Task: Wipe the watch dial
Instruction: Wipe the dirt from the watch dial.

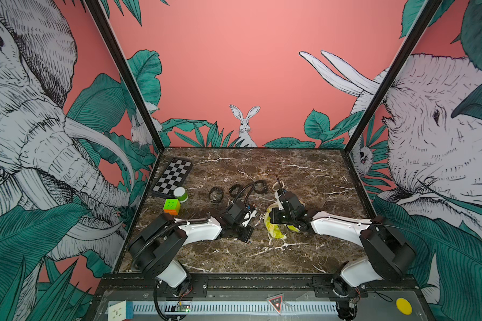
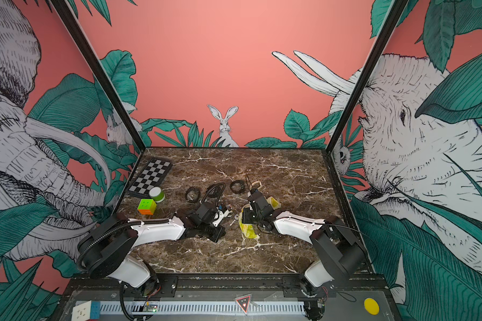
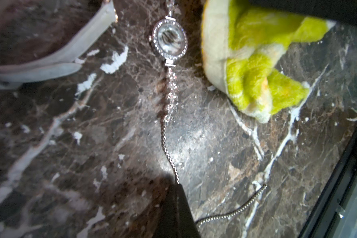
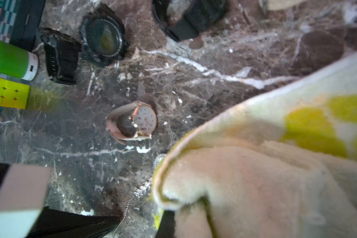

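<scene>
While the left gripper (image 3: 176, 186) pinches the chain strap (image 3: 167, 144) of the watch (image 3: 169, 86), its dial (image 3: 169, 40) lies straight ahead, just beside the yellow-green cloth (image 3: 254, 68) clamped in the right gripper (image 1: 273, 221).

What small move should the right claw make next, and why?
Probably slide the right claw with its cloth sideways onto the silver dial. The dial lies bare on the table, the cloth just beside it, and the left claw pinches the chain, so it should stay put.
</scene>
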